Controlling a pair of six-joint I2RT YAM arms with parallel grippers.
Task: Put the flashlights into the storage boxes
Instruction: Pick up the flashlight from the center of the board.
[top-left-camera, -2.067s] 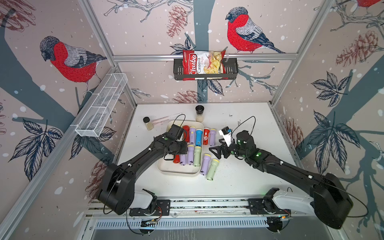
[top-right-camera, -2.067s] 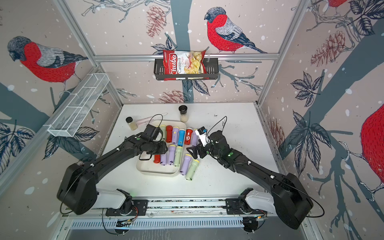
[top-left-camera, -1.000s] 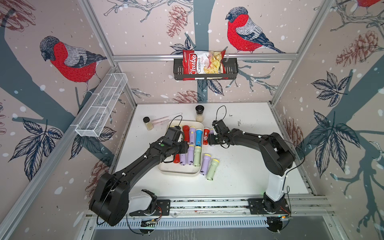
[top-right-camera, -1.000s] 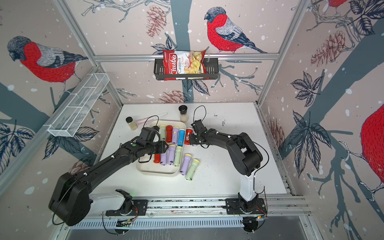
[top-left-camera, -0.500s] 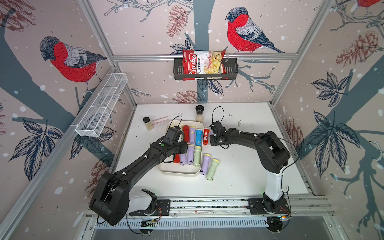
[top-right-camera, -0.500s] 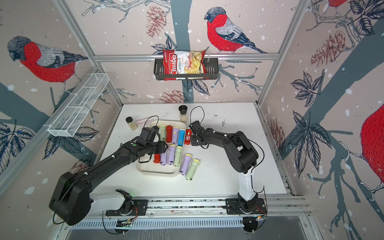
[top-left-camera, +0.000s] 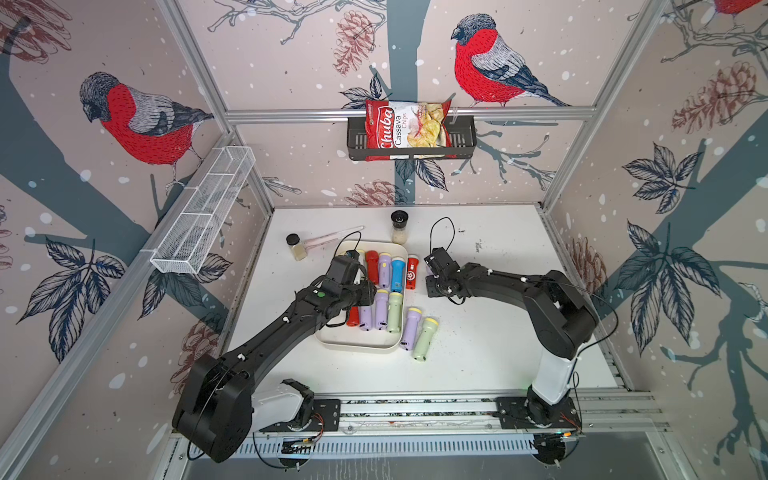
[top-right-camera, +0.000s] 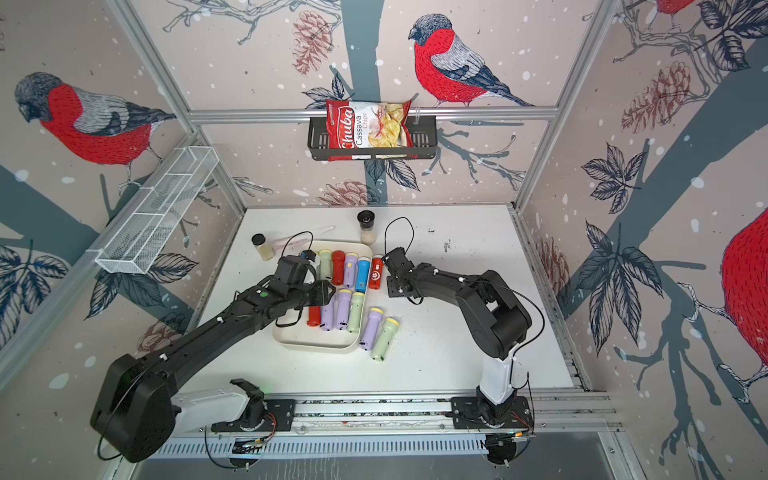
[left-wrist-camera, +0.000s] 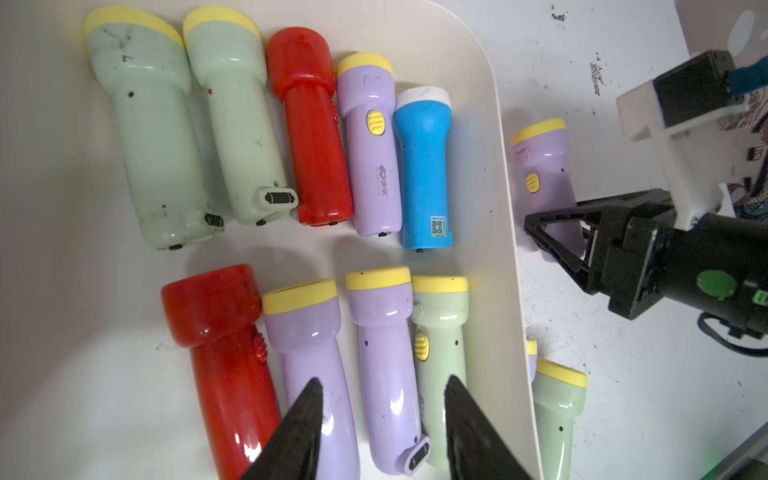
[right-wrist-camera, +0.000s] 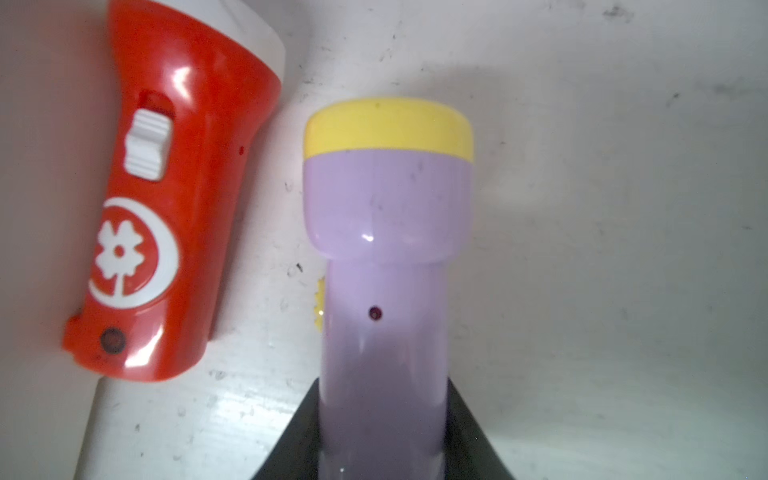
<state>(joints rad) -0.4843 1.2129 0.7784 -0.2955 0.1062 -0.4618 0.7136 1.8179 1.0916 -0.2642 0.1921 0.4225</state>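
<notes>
My right claw clamps the lilac flashlight, probably resting on the table. A red flashlight sits just left, with the tray rim beyond it. Bare table opens right and ahead.

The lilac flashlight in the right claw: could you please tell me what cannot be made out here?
- Lilac flashlight: tail cut off by the right wrist view's edge, between the fingers of the right claw; in both top views the right arm largely covers it.
- Left claw: whether it touches anything, unclear in the left wrist view.
- Blue flashlight: label too small, left wrist view.
</notes>
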